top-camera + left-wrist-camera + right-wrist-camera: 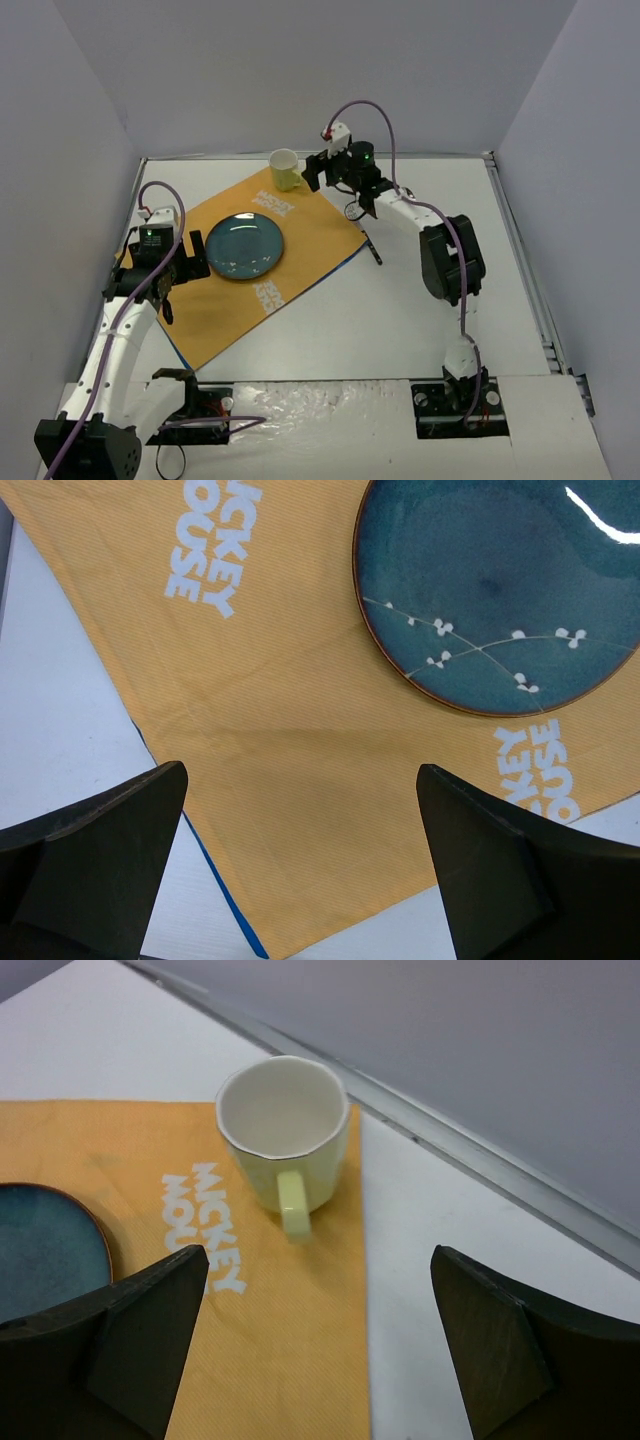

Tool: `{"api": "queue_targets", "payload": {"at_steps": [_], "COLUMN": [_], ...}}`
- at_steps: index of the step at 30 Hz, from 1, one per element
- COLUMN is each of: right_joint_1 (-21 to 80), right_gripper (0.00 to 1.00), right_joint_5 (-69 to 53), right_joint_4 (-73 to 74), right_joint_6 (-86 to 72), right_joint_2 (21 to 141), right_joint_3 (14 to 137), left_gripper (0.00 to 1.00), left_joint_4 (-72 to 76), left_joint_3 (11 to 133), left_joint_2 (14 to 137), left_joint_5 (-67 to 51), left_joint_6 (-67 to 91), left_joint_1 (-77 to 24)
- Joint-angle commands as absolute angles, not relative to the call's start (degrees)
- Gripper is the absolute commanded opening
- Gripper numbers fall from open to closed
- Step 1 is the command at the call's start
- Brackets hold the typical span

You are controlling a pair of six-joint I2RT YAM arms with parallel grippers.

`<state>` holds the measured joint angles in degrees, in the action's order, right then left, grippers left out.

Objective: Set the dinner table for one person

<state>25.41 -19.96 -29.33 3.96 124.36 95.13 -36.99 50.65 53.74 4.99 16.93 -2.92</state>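
**Table (420,310) partly laid, both sets of jaws wide and empty**

The white table fills the floor between grey walls (300,70), with both arm bases bolted at its near edge. Toward the left edge, the left jaws hang spread apart with nothing between them, over the left corner of an orange placemat (240,310) (white lettering, lying askew, a blue edge showing under its near side). A dark blue plate (245,245) with a white blossom sprig sits on the middle of the mat, just to the right of those jaws. A slim dark thing (373,247) lies on the bare table by the mat's right corner; what it is cannot be told. Near the far edge, a pale yellow mug (283,1140) stands upright on the mat's far corner. The right jaws, parted wide and holding nothing, hover just beside it.
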Motion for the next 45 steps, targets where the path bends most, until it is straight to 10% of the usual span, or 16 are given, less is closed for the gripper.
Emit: {"api": "queue_targets", "payload": {"at_steps": [1, 24, 45], "right_joint_1": [19.5, 13.9, 19.3], "right_gripper": [0.91, 0.7, 0.5], "right_joint_5": [-15.0, -8.7, -4.0], "right_joint_4": [-33.7, -13.5, -15.9], "right_joint_6": [0.0, -3.9, -2.7], "right_joint_2": [109.8, 99.2, 110.5], "right_joint_3": [86.3, 62.7, 67.6], "left_gripper": [0.97, 0.97, 0.97], "left_joint_4": [-34.5, -35.1, -35.1], "left_joint_3": [51.8, 52.0, 52.0], "left_joint_2": [53.4, 53.7, 53.6], "left_joint_5": [5.8, 6.9, 6.5], "left_joint_6": [16.7, 17.4, 17.4], "left_joint_1": [-2.6, -2.8, -3.2]}}
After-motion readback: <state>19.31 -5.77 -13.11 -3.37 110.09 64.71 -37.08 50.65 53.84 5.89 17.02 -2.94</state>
